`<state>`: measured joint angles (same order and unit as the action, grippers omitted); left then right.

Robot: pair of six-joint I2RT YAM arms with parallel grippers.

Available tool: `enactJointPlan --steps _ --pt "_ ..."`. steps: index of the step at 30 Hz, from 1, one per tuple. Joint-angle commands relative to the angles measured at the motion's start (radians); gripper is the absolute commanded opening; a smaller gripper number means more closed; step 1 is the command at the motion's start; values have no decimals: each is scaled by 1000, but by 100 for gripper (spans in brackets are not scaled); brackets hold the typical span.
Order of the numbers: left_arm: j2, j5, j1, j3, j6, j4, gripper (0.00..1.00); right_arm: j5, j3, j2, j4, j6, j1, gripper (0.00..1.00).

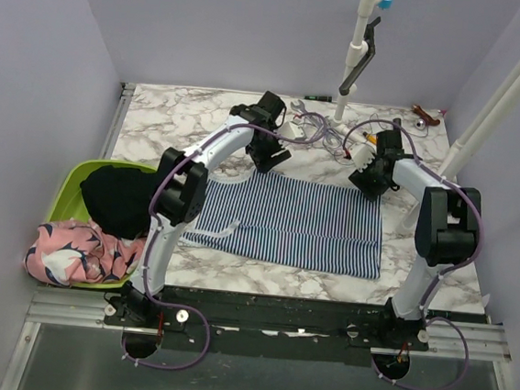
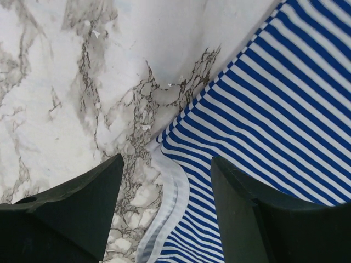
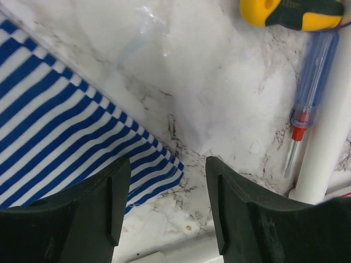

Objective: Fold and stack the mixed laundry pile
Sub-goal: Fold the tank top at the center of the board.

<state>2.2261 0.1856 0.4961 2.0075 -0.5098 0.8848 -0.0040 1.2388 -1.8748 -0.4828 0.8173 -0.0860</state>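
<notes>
**Both Grippers Spread at the Striped Garment's Upper Corners**

The striped garment (image 1: 294, 221) lay flat at mid-frame on the marble table (image 1: 171, 117). The left gripper (image 1: 268, 156) hung over its upper-left corner with jaws apart, pinching nothing. In the left wrist view the white hem ran up between the fingers (image 2: 82, 203). The right gripper (image 1: 369, 181) stood at the upper-right corner, jaws likewise spread and empty. At the left edge the black garment (image 1: 117, 195) sat in the green basin (image 1: 65, 193), and the pink one (image 1: 75, 253) was draped over the basin's lower rim.

High rear overview; wrist views close, down onto striped garment (image 1: 303, 222)
</notes>
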Motion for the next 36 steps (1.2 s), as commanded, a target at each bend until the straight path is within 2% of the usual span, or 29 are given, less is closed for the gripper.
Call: enactJointPlan --steps 1,4,6,9,10,11,15,18,21,24,26,30,36 --pt "123 -58 -9 121 -19 125 67 -25 52 -60 -78 13 42 63" --pt "150 -32 -9 140 -28 142 66 -41 48 -92 -110 19 52 62" --pt "148 -28 -9 134 -31 148 61 -42 34 -102 -112 32 52 58" --pt "132 -8 -8 101 -58 155 58 -49 21 -107 -107 33 53 45" --pt "130 -12 -9 95 -61 151 54 -50 22 -108 -109 34 52 38" --pt "130 -17 -8 92 -60 148 48 -51 26 -110 -113 35 51 32" --pt "98 -9 -8 45 -47 96 2 -73 31 -96 -125 40 52 17" --pt "18 -11 -7 -70 -33 -16 0 -91 14 -58 -111 40 50 8" --pt "-160 -48 4 -347 -51 -261 0 -99 -21 1 -70 2 17 1" --pt "-299 -92 14 -528 -68 -414 0 -19 -101 90 -24 0 -14 1" --pt "-345 -105 18 -591 -64 -455 0 55 -172 165 23 24 -27 1" --pt "-417 -147 39 -719 -87 -550 0 84 -288 330 94 74 -75 1" --pt "-522 -198 86 -915 -160 -677 0 159 -414 521 41 126 -153 1"
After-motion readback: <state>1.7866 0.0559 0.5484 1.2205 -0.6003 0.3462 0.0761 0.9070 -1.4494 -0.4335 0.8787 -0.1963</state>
